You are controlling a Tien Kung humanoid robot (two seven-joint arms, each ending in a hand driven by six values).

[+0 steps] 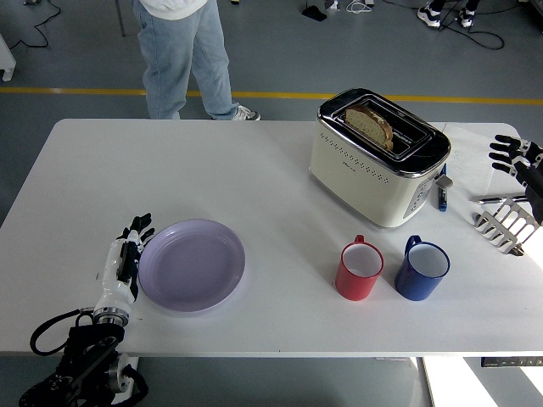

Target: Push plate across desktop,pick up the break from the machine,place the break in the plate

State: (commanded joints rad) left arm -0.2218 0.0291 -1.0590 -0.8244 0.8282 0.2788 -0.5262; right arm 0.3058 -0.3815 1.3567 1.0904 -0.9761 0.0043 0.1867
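A lilac plate (192, 264) lies on the white table (254, 178) at the front left. My left hand (127, 254) stands flat against the plate's left rim, fingers straight and holding nothing. A cream and chrome toaster (378, 156) stands at the back right with a slice of bread (371, 125) sticking up from its slot. My right hand (512, 157) hovers at the far right edge, fingers spread, well apart from the toaster.
A red mug (360, 269) and a blue mug (422, 269) stand in front of the toaster. A metal rack (506, 224) and a pen (442, 195) lie right of it. A person in jeans (182, 55) stands beyond the far edge.
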